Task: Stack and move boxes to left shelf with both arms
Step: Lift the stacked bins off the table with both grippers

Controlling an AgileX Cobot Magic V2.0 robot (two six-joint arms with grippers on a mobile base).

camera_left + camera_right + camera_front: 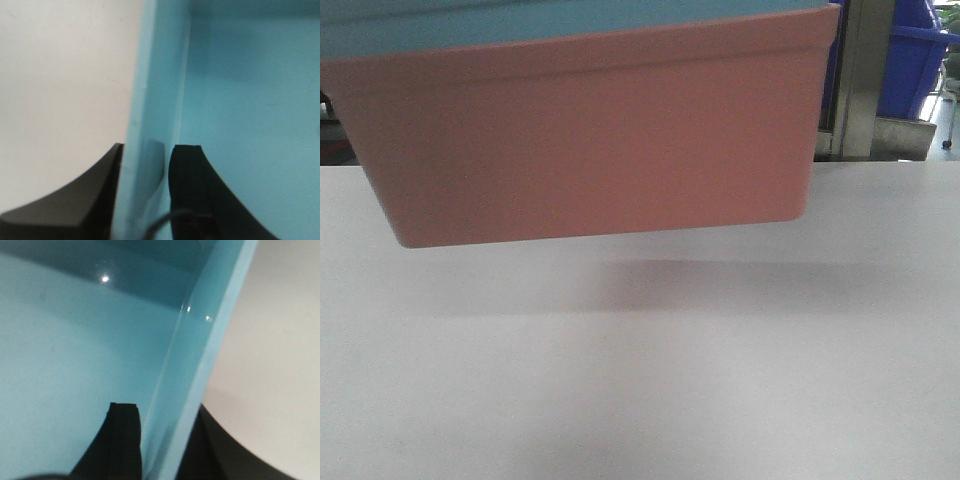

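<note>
The glossy light blue bin [520, 20] sits nested inside the salmon pink bin [590, 140]. The stack hangs clear above the white tabletop [640, 400], its shadow beneath. The left gripper [150, 160] and the right gripper [162, 420] each clamp a wall of the light blue bin.
</note>
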